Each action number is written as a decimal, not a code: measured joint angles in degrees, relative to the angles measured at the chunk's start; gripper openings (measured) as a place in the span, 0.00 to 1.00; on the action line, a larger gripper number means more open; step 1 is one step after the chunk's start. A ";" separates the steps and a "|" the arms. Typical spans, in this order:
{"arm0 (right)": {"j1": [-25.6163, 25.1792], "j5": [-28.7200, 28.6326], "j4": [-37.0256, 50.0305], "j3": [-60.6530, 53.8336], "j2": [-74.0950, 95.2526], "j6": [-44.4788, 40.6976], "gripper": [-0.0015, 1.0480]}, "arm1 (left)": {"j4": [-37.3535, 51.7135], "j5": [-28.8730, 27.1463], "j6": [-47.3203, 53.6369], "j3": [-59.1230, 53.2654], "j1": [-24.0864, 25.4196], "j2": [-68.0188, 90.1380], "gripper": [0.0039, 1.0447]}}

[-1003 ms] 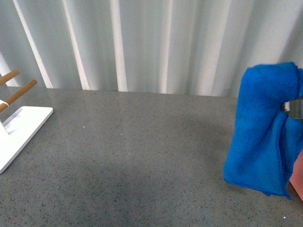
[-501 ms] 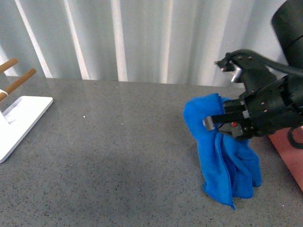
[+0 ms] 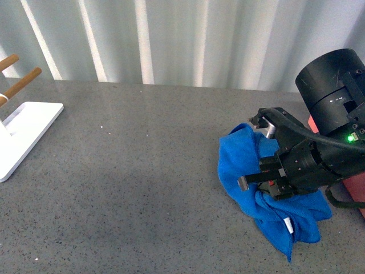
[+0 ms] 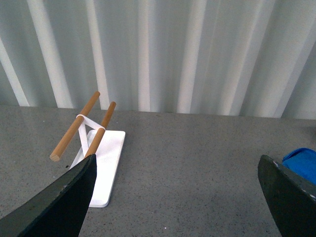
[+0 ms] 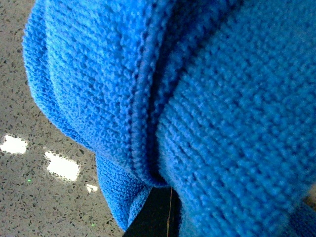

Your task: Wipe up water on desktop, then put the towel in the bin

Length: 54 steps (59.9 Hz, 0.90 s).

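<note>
1. Towel, a bright royal-blue microfibre cloth, sits bunched in the black right gripper, pinched between its fingers.
2. It rests on the speckled dark grey desktop, right side.
3. A salmon-pink rectangular bin shows its edge just beside the arm.
4. The left gripper has its fingers spread wide, empty; a white wooden-pegged stand sits far left.

The towel lies on the table over on the right, with the right arm's fingers on either side of it, the bin just past them at the right edge, and the stand far off on the left.
</note>
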 joint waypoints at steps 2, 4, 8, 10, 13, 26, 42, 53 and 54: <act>-0.44 0.17 0.00 0.44 0.35 0.00 0.04 | 0.00 0.00 0.00 0.00 0.00 0.00 0.94; -0.92 0.46 0.02 0.94 0.74 0.02 0.04 | 0.00 0.00 0.00 0.00 0.00 0.00 0.94; -1.84 1.33 -0.11 2.25 1.66 -0.02 0.04 | 0.00 0.00 0.00 0.00 0.00 0.00 0.94; -2.29 2.08 -0.42 3.06 2.25 -0.09 0.04 | 0.00 0.00 0.00 0.00 0.00 0.00 0.94; -2.95 3.08 -1.03 4.22 3.06 -0.15 0.04 | 0.00 0.00 0.00 0.00 0.00 0.00 0.94; -4.92 6.64 -1.79 11.17 7.80 -1.25 0.04 | 0.00 0.00 0.00 0.00 0.00 0.00 0.94; -4.92 6.25 1.95 23.65 15.02 -0.70 0.04 | 0.00 0.00 0.00 0.00 0.00 0.00 0.94; -3.48 1.77 3.76 31.12 18.93 1.11 0.04 | 0.00 0.00 0.00 0.00 0.00 0.00 0.94; -3.19 1.20 3.72 32.17 19.54 1.40 0.04 | 0.00 0.00 0.00 0.00 0.00 0.00 0.94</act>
